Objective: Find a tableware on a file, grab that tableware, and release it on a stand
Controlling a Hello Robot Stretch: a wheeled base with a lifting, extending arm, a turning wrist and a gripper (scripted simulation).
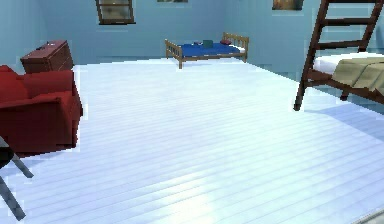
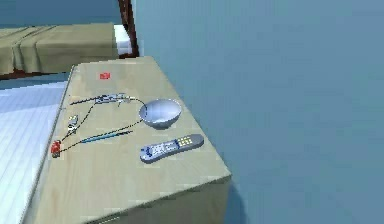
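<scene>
While an armchair (image 1: 38, 105) stands ahead, a bowl (image 2: 161, 112) sits sideward.

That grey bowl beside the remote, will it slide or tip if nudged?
The bowl looks rigid and shallow with a rounded underside, so a nudge would probably slide or rock it, not topple it. The cabinet top looks smooth, so it may skid toward the remote. It sits upright, so its thin rim seems graspable.

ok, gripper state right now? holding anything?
Gripper: cannot be told from these frames.
The bowl sits on the tan cabinet top, beside a remote.
</scene>
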